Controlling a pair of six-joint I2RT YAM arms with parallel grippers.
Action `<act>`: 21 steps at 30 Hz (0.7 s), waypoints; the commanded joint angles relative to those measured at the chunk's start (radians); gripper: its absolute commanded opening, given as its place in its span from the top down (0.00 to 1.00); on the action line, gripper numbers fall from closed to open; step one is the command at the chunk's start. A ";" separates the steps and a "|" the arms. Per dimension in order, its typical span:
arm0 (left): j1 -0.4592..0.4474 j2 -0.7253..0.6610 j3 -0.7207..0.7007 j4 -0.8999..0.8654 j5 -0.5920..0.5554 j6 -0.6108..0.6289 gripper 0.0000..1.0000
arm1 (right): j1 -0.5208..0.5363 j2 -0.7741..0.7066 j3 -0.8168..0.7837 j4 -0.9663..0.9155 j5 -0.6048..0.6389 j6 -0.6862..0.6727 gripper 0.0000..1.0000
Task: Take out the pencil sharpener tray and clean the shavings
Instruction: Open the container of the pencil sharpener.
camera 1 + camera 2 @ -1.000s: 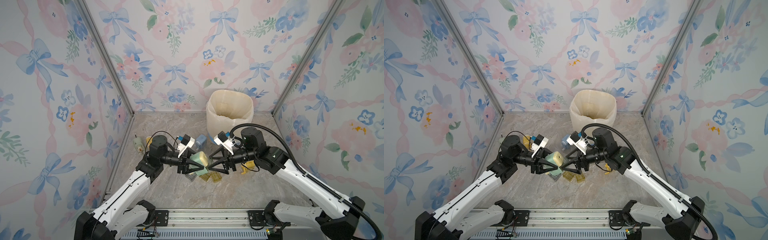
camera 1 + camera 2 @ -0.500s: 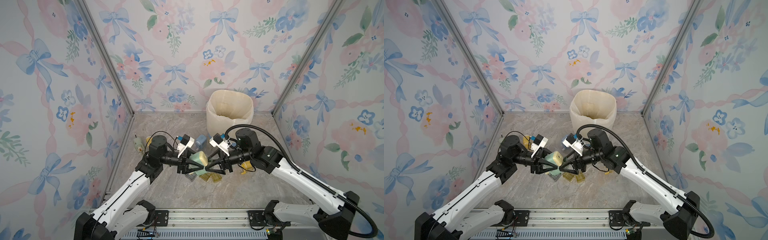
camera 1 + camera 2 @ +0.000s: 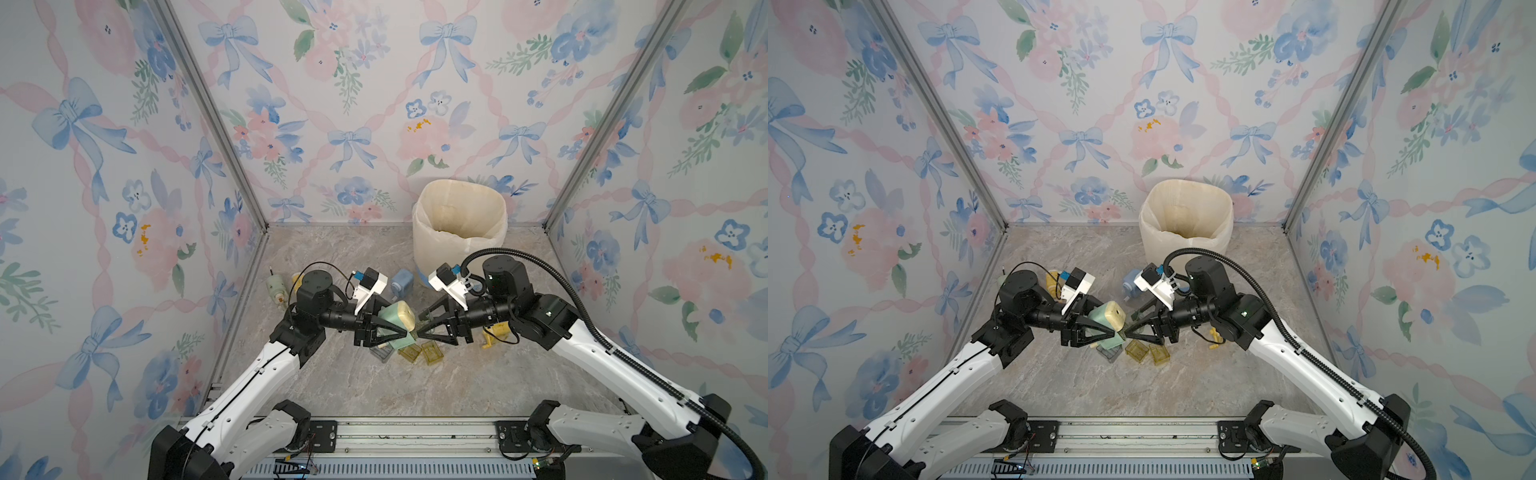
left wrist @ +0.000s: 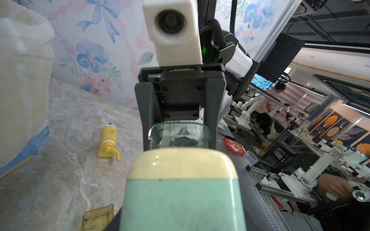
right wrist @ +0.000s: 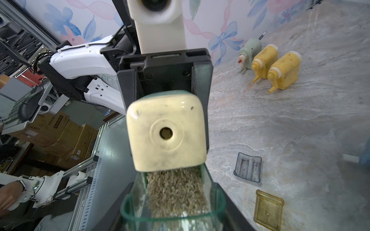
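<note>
- Two grippers meet tip to tip over the middle of the table [image 3: 374, 390]: the left gripper [image 3: 395, 332] reaches in from the left, the right gripper [image 3: 422, 323] from the right.
- Hidden or unclear: the tray [image 4: 180, 126] is barely made out in both top views, masked by the right gripper's fingers. The crank end of the pencil sharpener [image 3: 399, 318] is buried inside the left gripper, and that gripper's far finger is lost behind the sharpener body.
- Pencil sharpener: green body with a cream front, held up off the table and clamped across its sides by the left gripper's fingers. Its long axis runs left to right, and the cream face with the pencil hole [image 5: 166, 133] points right, at the right gripper.
- Tray: clear green, drawn partly out from beneath the cream face and pointing right along the same axis. Its outer end runs out of the right wrist picture.
- Shavings [image 5: 176, 192]: a heaped brown mass filling the tray.
- Right gripper's fingers: pressed against both side walls of the tray, gripping it.
- Bin [image 3: 428, 245]: lined, far right of centre.
- Loose trays [image 3: 409, 353]: on the table, just near of the grippers.
- Yellow sharpener [image 3: 496, 330]: partly covered by the right arm.
</note>
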State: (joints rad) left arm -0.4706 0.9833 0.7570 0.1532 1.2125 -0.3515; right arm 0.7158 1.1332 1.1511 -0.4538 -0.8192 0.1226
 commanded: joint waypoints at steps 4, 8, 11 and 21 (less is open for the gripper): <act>0.001 -0.018 -0.001 0.016 0.022 0.009 1.00 | -0.052 -0.051 -0.022 0.024 -0.007 0.030 0.50; 0.005 -0.020 0.001 0.016 0.011 0.008 1.00 | -0.070 -0.069 -0.025 0.022 -0.007 0.036 0.50; 0.015 -0.021 0.001 0.016 -0.004 0.008 1.00 | -0.076 -0.079 -0.028 0.018 -0.007 0.038 0.51; 0.068 0.000 0.006 0.017 -0.099 -0.010 1.00 | -0.105 -0.111 -0.045 0.058 0.017 0.073 0.53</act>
State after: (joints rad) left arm -0.4171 0.9829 0.7570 0.1513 1.1515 -0.3519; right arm 0.6254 1.0412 1.1206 -0.4335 -0.8146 0.1722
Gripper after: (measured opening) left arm 0.560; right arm 0.563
